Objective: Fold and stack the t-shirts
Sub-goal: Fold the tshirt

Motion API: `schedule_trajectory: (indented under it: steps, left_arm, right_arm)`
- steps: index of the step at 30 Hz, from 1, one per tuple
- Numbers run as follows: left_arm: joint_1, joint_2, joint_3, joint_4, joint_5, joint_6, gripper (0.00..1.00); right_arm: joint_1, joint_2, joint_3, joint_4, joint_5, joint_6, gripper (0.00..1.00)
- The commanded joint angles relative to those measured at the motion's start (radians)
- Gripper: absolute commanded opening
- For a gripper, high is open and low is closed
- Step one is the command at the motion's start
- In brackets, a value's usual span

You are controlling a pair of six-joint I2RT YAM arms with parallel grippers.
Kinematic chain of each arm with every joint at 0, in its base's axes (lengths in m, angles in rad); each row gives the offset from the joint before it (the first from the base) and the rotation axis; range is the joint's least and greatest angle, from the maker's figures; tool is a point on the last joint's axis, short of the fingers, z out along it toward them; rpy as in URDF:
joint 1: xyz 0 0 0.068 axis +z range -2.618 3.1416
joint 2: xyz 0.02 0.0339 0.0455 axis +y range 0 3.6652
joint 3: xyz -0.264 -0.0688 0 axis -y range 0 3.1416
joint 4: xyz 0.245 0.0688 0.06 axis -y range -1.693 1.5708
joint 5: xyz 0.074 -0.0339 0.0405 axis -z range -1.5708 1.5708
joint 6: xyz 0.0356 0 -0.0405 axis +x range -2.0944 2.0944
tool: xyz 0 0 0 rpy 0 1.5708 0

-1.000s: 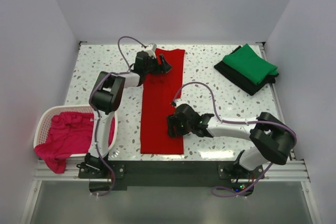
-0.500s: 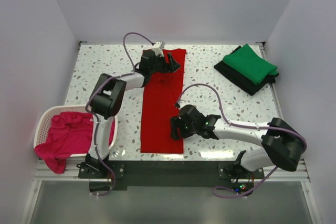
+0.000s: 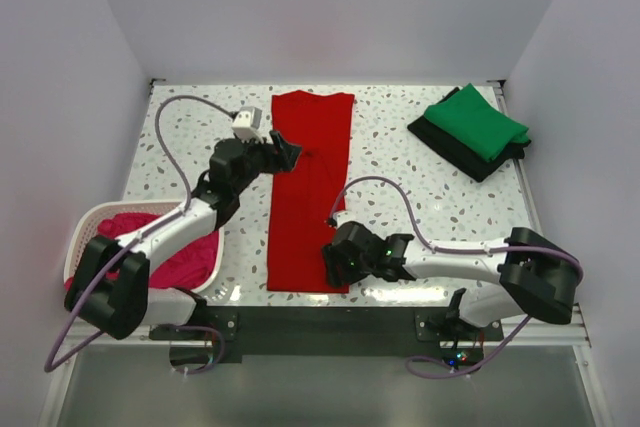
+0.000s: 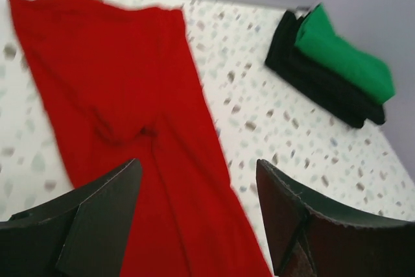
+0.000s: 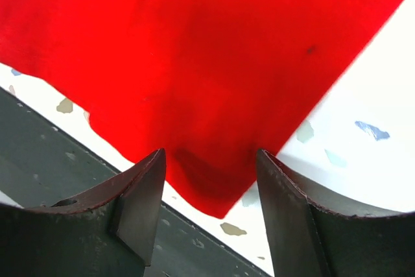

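Left wrist: green t-shirt point(image 4: 347, 63) half-hides black t-shirt point(image 4: 305, 72).

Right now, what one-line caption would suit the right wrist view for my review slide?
Right gripper, jaws open, straddling the red shirt's near corner at the table's front edge.

Red t-shirt point(image 4: 117, 95) below parted end effector point(image 4: 196, 183)
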Motion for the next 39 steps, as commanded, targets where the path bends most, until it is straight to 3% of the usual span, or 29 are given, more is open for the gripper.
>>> schedule_trajectory:
  steps: [1, 5, 11, 14, 28, 36, 39]
  left_arm:
    - [-0.026, -0.104, -0.140, -0.149, -0.159, 0.019, 0.76]
    - [-0.081, -0.254, -0.244, -0.240, -0.254, -0.027, 0.74]
    - [-0.150, -0.411, -0.279, -0.462, -0.329, -0.062, 0.73]
    - [-0.178, -0.434, -0.299, -0.580, -0.354, -0.080, 0.73]
    - [-0.256, -0.426, -0.330, -0.691, -0.317, -0.105, 0.74]
    - [-0.282, -0.423, -0.365, -0.746, -0.248, -0.154, 0.73]
    - [-0.318, -0.428, -0.384, -0.759, -0.203, -0.183, 0.73]
  right_arm:
    - [0.019, -0.036, 0.031, -0.093, 0.091, 0.044, 0.61]
    - [0.033, -0.085, 0.028, -0.162, 0.117, 0.053, 0.61]
    - [0.038, -0.117, -0.003, -0.151, 0.088, 0.062, 0.59]
    - [0.038, -0.113, -0.019, -0.105, 0.063, 0.074, 0.56]
    - [0.038, -0.039, -0.029, -0.056, -0.029, 0.088, 0.45]
    - [0.041, -0.028, -0.007, -0.119, 0.000, 0.084, 0.30]
    - [0.039, -0.043, -0.003, -0.150, 0.015, 0.078, 0.29]
